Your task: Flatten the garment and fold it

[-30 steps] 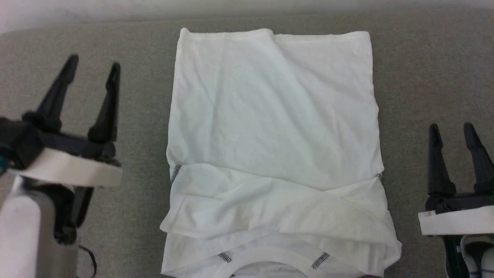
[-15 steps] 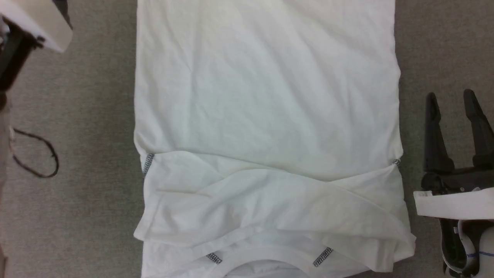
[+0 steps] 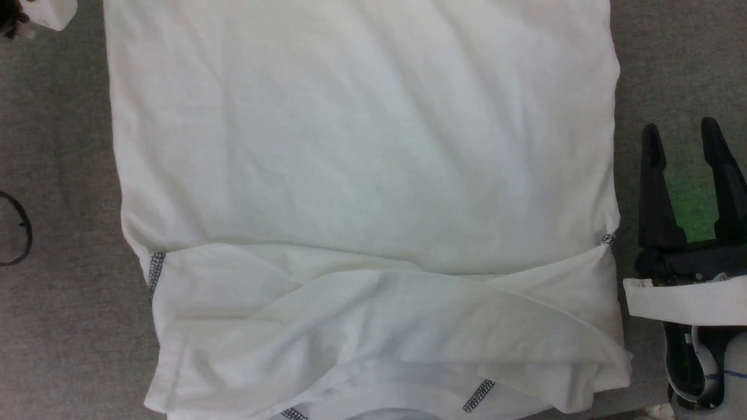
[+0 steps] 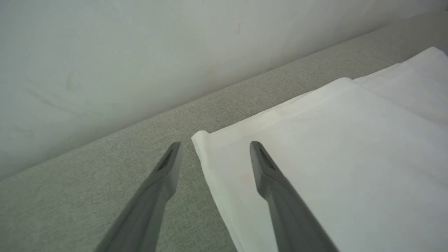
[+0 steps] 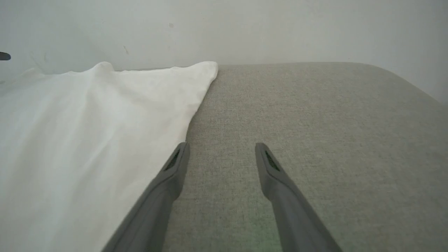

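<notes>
The garment (image 3: 362,146), a white T-shirt, lies spread on the grey surface with both sleeves folded inward across its lower part and the collar at the near edge. Dark zigzag stitching (image 3: 156,269) shows at its seams. My right gripper (image 3: 680,131) stands open over the grey surface just off the shirt's right edge, apart from the cloth (image 5: 87,122); the right wrist view shows it (image 5: 221,145) holding nothing. My left gripper (image 4: 215,144) is open above the shirt's far left corner (image 4: 200,137), one finger over the cloth and one over the surface.
The grey fabric surface (image 3: 58,321) borders the shirt on both sides. A pale wall (image 4: 140,52) rises close behind its far edge. A dark cable loop (image 3: 14,233) hangs at the left. A pale part of my left arm (image 3: 49,11) shows at the upper left.
The head camera has moved in closer over the shirt. My left arm has reached forward to the shirt's far left corner. The right gripper has stayed beside the right edge, open.
</notes>
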Available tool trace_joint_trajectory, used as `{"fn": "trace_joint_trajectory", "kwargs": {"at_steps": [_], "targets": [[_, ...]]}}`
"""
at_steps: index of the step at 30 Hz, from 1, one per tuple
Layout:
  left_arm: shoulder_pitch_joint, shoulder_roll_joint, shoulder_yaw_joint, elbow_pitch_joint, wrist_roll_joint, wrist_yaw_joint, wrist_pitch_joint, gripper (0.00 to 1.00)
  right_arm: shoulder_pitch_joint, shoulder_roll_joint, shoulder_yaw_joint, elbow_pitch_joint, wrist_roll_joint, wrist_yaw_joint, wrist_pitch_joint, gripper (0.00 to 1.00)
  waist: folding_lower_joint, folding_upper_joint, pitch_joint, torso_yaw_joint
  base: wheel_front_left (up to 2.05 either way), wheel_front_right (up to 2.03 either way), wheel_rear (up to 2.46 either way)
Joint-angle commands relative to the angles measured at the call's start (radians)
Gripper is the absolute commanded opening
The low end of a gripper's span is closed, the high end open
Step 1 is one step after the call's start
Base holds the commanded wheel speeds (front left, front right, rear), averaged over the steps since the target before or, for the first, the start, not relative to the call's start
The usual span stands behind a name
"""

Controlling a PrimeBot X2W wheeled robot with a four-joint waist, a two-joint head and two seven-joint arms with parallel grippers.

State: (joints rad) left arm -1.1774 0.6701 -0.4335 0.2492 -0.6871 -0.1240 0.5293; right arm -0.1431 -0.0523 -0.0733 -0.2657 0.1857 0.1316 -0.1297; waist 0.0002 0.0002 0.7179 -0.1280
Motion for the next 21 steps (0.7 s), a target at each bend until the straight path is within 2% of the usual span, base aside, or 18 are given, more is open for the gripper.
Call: {"fn": "trace_joint_trajectory", "kwargs": {"at_steps": [1, 9, 11, 17, 21], "targets": [[-0.015, 0.000, -0.005, 0.007, -0.007, -0.007, 0.002, 1.00, -0.011, 0.002, -0.003, -0.001, 0.004, -0.001, -0.008, 1.00, -0.0002, -0.0002, 0.033, -0.032, 0.00, 0.00, 0.00], [-0.031, 0.024, -0.024, 0.092, 0.000, -0.007, 0.000, 1.00, -0.013, 0.002, 0.004, 0.010, 0.014, -0.001, -0.022, 1.00, -0.0002, -0.0002, 0.057, -0.062, 0.00, 0.00, 0.00], [-0.032, 0.025, -0.027, 0.109, 0.002, -0.007, -0.005, 0.00, -0.011, 0.002, 0.002, 0.012, 0.014, -0.001, -0.024, 1.00, -0.0002, -0.0002, 0.059, -0.064, 0.00, 0.00, 0.00], [-0.030, 0.018, -0.044, 0.133, -0.002, -0.007, -0.059, 0.00, -0.025, 0.002, -0.007, -0.001, 0.001, -0.001, -0.014, 1.00, -0.0002, -0.0002, 0.031, -0.051, 0.00, 0.00, 0.00], [-0.005, 0.003, -0.057, 0.155, -0.012, -0.007, -0.115, 0.00, -0.084, 0.002, -0.023, -0.071, 0.006, -0.001, 0.039, 1.00, -0.0002, -0.0002, -0.017, -0.043, 0.00, 0.00, 0.00]]}}
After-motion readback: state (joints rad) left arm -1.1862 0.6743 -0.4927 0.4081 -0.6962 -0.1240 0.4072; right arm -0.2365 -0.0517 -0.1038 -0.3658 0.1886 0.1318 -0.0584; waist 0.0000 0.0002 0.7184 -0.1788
